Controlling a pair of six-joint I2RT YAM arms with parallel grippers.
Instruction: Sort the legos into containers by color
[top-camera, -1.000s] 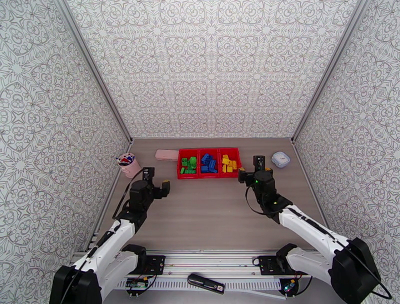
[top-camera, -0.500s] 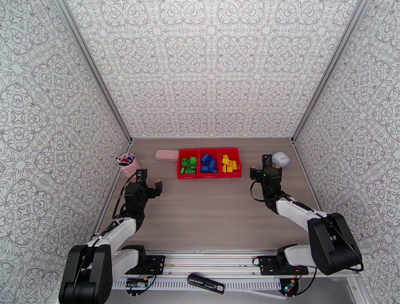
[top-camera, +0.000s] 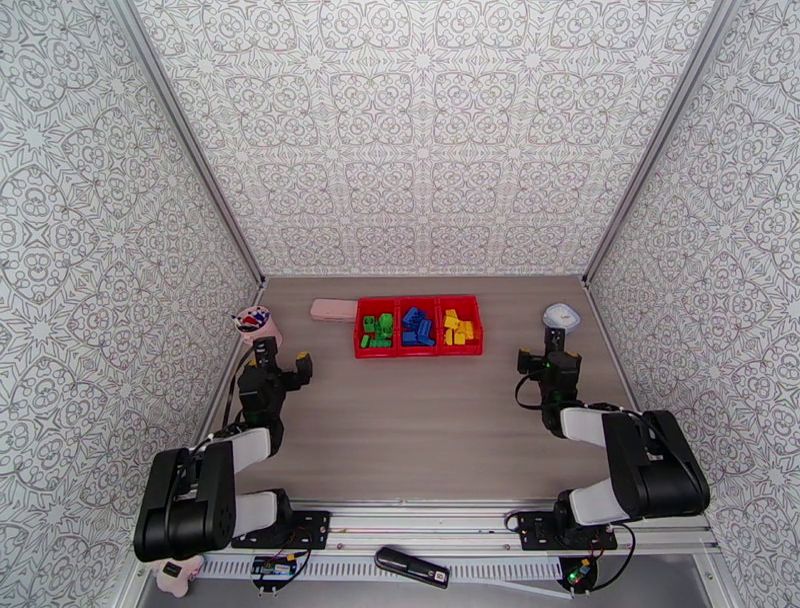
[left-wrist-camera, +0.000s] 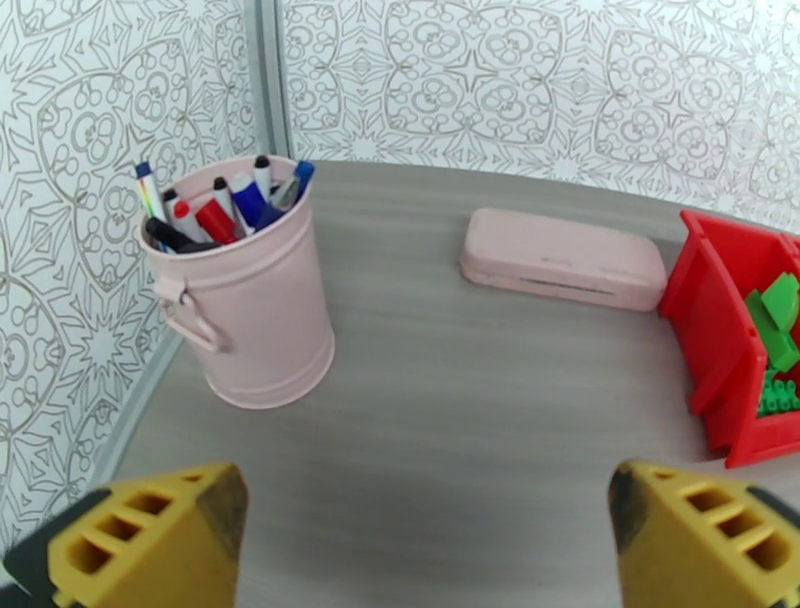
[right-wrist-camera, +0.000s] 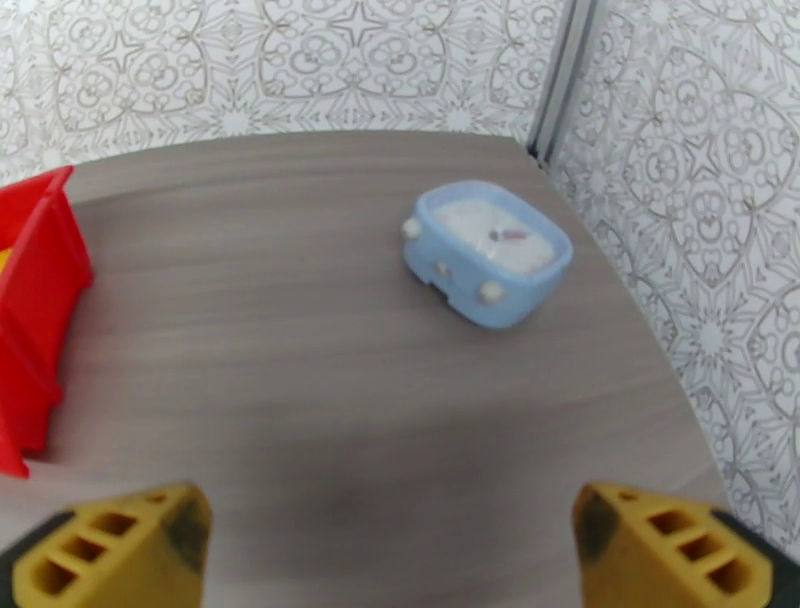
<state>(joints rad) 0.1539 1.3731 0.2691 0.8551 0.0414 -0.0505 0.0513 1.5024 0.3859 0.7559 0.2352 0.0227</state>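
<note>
The legos (top-camera: 418, 329) are seen sorted inside the containers (top-camera: 420, 353), a crosswise row set ahead between the left gripper (top-camera: 283, 354) and right gripper (top-camera: 541, 346), both held agape and empty.

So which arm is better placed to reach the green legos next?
Left, probably: the left pincer is open, and the green legos lie in the leftmost of the containers, its side; the right pincer faces the blue box.
</note>
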